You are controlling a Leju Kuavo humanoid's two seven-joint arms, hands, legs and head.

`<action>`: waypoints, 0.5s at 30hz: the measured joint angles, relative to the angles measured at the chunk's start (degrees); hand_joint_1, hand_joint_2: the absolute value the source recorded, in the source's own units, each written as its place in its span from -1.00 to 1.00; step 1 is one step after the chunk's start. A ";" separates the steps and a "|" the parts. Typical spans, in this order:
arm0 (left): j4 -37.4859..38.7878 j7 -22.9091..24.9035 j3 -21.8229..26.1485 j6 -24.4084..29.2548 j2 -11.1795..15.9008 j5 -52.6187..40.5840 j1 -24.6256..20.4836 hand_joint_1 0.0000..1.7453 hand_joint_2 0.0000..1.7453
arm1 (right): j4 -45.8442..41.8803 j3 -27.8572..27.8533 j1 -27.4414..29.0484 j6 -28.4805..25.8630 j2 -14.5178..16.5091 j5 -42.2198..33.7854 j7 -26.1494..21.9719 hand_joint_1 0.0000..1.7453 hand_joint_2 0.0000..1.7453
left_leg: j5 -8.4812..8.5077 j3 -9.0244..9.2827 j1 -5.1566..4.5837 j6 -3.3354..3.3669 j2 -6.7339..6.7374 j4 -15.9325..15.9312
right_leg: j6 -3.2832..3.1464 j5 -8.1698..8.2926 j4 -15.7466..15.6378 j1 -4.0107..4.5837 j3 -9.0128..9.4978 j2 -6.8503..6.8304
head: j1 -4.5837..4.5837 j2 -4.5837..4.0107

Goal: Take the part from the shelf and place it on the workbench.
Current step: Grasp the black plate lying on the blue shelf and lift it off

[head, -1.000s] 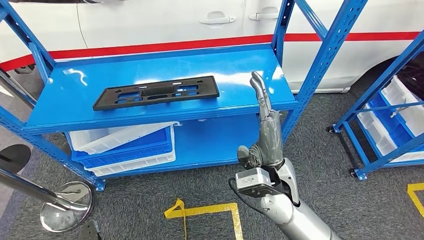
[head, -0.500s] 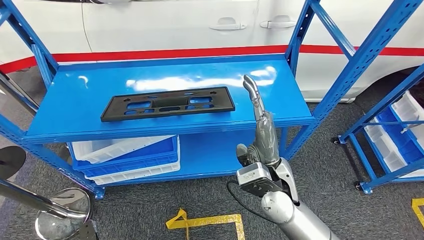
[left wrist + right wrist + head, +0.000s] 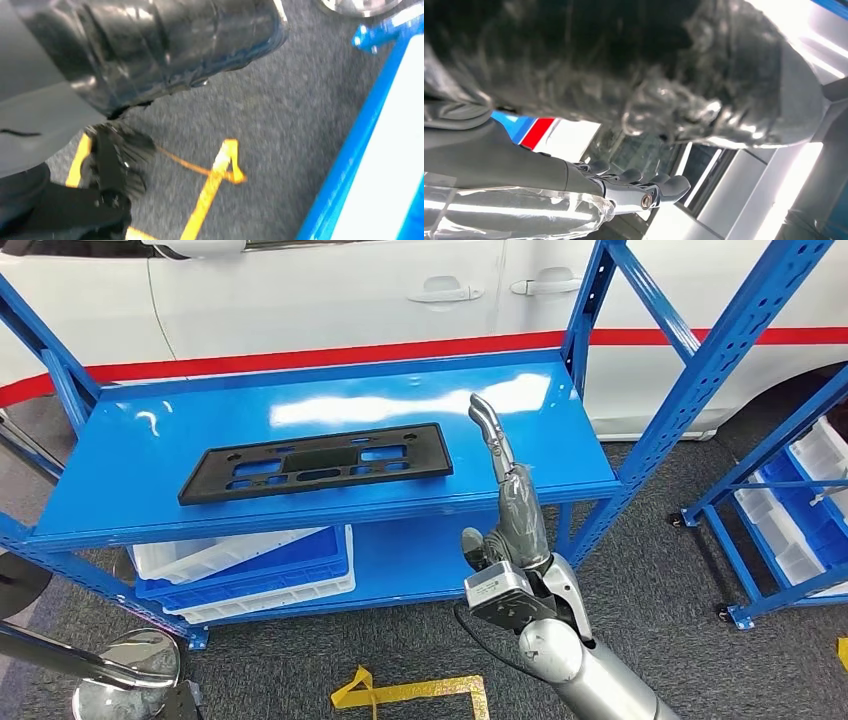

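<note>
Hovering right hand (image 3: 505, 485), part (image 3: 315, 461) apart.

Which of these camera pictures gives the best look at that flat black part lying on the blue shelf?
The head view: the black part lies whole and unobstructed on the upper blue shelf, left of the raised right robot hand. The left wrist view looks down at grey carpet and yellow floor tape, and the right wrist view looks past its own fingers at the car, so neither helps.
</note>
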 joint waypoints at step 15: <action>0.04 0.50 -1.14 1.12 0.57 -0.46 -0.15 -1.00 -1.00 | 2.47 1.27 -2.11 4.32 0.01 -0.88 -0.15 -1.00 1.00 | 5.57 5.70 -0.05 2.57 -0.05 -13.25 | 3.07 -5.35 15.08 -0.95 -8.08 -0.08 | 0.25 0.00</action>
